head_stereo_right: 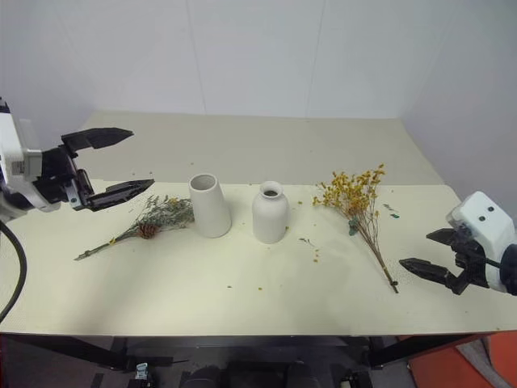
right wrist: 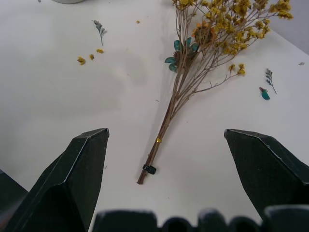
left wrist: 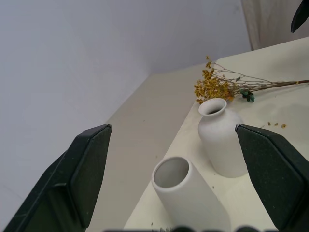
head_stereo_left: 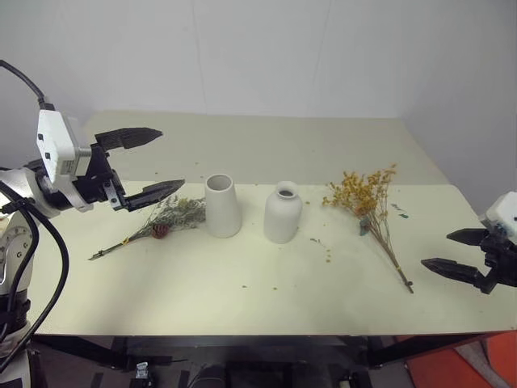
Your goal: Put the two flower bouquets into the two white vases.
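The left gripper (head_stereo_left: pixel 153 162) hangs in the air with its two black fingers spread wide and nothing between them, above the table's left end and to the left of the tapered vase (head_stereo_left: pixel 221 205). Beneath its lower finger, the grey-green sprig bunch (head_stereo_left: pixel 166 217) lies flat on the pale table (head_stereo_left: pixel 242 283), its leafy head just beside the tapered vase's base, a brown pine cone (head_stereo_left: pixel 160 230) tucked in, its thin stem trailing away from the vase toward the table's left edge.

The right gripper (head_stereo_right: pixel 420 252) hovers low over the table's right edge, well apart from the tapered vase, its fingers likewise held wide and empty. Its wrist camera looks straight down the stems of the yellow-orange bunch (right wrist: pixel 193 72), which lies on the table just ahead of the fingers, blossoms fanned toward the vases and a small dark clip at the stem end.

The bottle-shaped vase (head_stereo_left: pixel 283 212) stands upright just to the right of the tapered vase, near it but not touching. Both mouths are empty. Loose yellow petals and green scraps (right wrist: pixel 89 57) dot the tabletop between the bottle-shaped vase and the yellow-orange bunch.
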### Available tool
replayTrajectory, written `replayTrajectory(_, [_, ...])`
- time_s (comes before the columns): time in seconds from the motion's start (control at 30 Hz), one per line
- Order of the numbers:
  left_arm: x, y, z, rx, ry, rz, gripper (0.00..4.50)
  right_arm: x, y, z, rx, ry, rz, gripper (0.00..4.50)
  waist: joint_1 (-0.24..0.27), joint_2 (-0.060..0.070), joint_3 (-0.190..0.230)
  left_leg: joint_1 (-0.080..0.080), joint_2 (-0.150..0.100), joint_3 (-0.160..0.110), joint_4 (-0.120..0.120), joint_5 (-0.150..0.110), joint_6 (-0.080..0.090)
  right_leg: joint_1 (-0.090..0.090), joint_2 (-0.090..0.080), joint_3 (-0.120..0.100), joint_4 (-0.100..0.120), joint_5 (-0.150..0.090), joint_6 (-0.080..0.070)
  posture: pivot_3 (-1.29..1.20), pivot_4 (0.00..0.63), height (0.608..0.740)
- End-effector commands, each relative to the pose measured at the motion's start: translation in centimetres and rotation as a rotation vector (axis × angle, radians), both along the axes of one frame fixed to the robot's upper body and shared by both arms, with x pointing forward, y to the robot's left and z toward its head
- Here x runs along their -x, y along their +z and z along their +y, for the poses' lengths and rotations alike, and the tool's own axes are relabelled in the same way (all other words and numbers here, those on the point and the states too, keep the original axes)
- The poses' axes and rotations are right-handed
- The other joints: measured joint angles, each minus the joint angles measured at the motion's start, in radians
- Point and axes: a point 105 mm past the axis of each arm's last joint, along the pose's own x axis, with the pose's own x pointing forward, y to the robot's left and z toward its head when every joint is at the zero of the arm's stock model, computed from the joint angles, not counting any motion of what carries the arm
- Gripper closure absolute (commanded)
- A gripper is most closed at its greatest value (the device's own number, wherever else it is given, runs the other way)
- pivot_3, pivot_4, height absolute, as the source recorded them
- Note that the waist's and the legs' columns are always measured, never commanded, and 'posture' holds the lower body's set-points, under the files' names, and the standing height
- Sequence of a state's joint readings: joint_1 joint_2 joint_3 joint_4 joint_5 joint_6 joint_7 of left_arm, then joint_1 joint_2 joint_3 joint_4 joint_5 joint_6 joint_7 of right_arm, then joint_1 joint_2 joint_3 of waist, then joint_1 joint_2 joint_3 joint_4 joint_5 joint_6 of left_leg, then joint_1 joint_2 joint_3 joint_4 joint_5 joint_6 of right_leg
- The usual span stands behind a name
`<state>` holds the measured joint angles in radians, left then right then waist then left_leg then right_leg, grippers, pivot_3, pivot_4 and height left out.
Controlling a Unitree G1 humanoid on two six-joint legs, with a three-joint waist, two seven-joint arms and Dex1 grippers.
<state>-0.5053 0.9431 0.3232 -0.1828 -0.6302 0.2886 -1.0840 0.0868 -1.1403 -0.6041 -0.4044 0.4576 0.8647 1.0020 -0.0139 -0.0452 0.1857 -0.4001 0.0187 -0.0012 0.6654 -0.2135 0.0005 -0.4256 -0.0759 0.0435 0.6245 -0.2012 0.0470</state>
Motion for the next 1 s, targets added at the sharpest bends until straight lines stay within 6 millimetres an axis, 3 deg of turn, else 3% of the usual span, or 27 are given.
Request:
replayTrajectory(0.03, [0.2, 0.9, -0.4, 0.012, -0.031, -0.019, 0.03, 0.1, 0.9, -0.1, 0.006, -0.03, -0.045, 0.0, 0.0, 0.0, 0.0, 0.0, 0.0, 0.0, 0.0, 0.0, 0.0, 0.0, 0.0, 0.0, 0.0, 0.0, 0.0, 0.0, 0.15, 0.74])
replayTrajectory(0.4, [-1.1, -0.1, -1.9, -0.054, -0.13, 0.072, 0.03, 0.8, 0.2, 0.0, 0.007, -0.064, -0.051, 0.0, 0.001, 0.0, 0.0, 0.0, 0.0, -0.001, 0.0, 0.0, 0.0, 0.0, 0.0, 0.0, 0.0, 0.0, 0.001, 0.0, 0.15, 0.74])
replayTrajectory(0.67, [-0.8, 0.1, -5.5, -0.144, -0.242, 0.127, 0.03, -3.8, 0.3, 0.7, -0.029, -0.095, 0.013, 0.0, -0.01, 0.0, 0.0, 0.0, 0.0, 0.0, 0.0, 0.0, 0.0, 0.0, 0.001, 0.001, 0.0, 0.0, 0.001, 0.0, 0.15, 0.74])
replayTrajectory(0.9, [-0.7, -0.3, -11.2, -0.304, -0.354, 0.245, 0.03, -8.5, -2.3, 1.2, -0.031, -0.145, 0.136, 0.0, -0.002, 0.0, 0.0, -0.003, -0.002, -0.002, 0.0, 0.0, 0.0, -0.001, 0.0, 0.001, -0.001, 0.001, 0.002, 0.0, 0.15, 0.74])
replayTrajectory(1.0, [-0.6, -0.1, -12.7, -0.323, -0.381, 0.28, 0.03, -9.8, -2.7, 0.9, -0.048, -0.177, 0.167, 0.0, -0.003, 0.0, 0.0, -0.005, -0.002, -0.002, 0.001, 0.0, 0.0, -0.002, 0.0, 0.001, -0.001, 0.001, 0.003, 0.0, 0.15, 0.74])
